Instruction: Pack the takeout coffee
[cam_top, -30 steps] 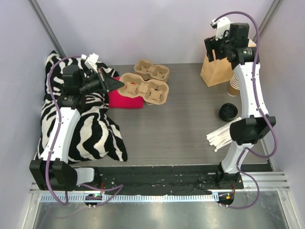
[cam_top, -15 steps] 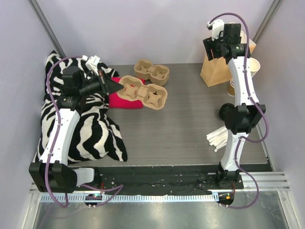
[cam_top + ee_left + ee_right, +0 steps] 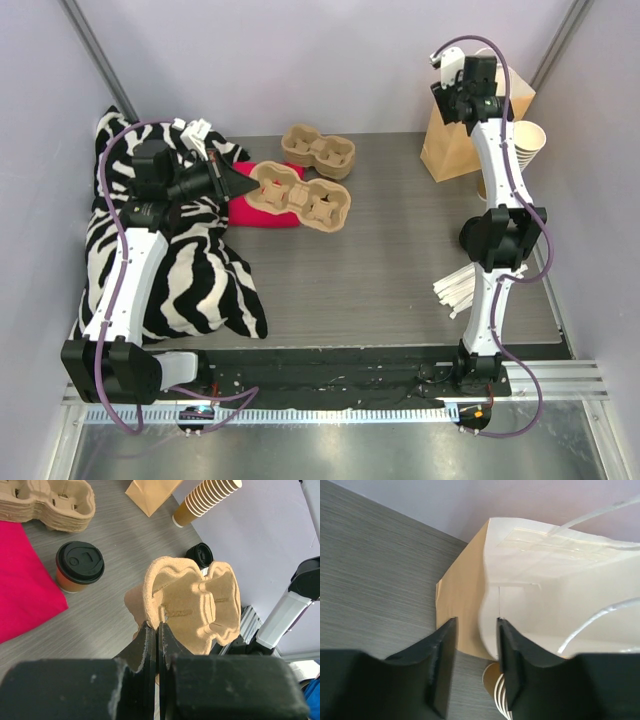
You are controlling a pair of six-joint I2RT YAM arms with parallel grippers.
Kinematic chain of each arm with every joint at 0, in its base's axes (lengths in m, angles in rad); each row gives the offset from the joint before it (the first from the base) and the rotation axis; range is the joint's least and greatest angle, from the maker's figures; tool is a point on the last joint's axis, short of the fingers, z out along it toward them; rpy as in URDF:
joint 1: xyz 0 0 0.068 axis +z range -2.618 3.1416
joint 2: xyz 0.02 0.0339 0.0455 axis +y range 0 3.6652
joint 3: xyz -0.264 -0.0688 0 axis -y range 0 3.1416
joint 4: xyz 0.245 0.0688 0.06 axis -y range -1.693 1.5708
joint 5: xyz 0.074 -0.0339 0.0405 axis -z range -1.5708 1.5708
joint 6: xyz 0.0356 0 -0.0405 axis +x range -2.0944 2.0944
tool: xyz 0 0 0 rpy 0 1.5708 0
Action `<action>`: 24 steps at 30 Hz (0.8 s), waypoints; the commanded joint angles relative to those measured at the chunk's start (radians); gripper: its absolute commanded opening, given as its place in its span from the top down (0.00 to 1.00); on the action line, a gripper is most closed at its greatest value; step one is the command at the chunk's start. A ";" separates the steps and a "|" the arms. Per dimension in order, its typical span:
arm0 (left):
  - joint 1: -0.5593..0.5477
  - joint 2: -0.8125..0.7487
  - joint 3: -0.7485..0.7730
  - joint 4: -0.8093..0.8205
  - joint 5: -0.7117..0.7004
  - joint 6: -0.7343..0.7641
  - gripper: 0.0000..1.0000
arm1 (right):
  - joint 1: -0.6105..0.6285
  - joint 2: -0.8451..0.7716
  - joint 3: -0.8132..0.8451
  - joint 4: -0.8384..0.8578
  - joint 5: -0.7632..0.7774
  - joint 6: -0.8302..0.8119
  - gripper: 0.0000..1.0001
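Observation:
The takeout coffee (image 3: 79, 570), a small tan cup with a black lid, stands on the table beside the red cloth in the left wrist view. In the top view it is hidden under the carrier. My left gripper (image 3: 157, 626) is shut on the rim of a brown pulp cup carrier (image 3: 192, 607) and holds it above the table; both also show in the top view, gripper (image 3: 243, 183) and carrier (image 3: 303, 195). My right gripper (image 3: 476, 626) is open and empty. It sits high over the open paper bag (image 3: 461, 592), its jaws straddling the bag's near rim.
A second carrier stack (image 3: 318, 148) lies at the back. A red cloth (image 3: 258, 211) and a zebra blanket (image 3: 190, 270) lie on the left. A tall stack of lidless cups (image 3: 518, 142) stands beside the bag (image 3: 450, 150). Black lids (image 3: 200, 555) and white sticks (image 3: 455, 291) lie on the right.
My right arm has come down, bringing its gripper over the bag's opening. My left gripper has kept the carrier in nearly the same place.

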 commanded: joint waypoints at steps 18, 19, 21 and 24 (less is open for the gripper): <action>-0.003 -0.006 0.117 -0.066 -0.047 0.032 1.00 | 0.084 -0.454 -0.181 -0.297 -0.363 -0.103 0.99; -0.002 -0.005 0.123 -0.069 -0.052 0.032 1.00 | 0.099 -0.477 -0.197 -0.336 -0.377 -0.109 0.99; -0.002 -0.005 0.139 -0.083 -0.061 0.032 1.00 | 0.156 -0.554 -0.265 -0.364 -0.399 -0.116 0.99; 0.001 -0.002 0.157 -0.105 -0.078 0.032 1.00 | 0.249 -0.635 -0.374 -0.411 -0.411 -0.119 0.99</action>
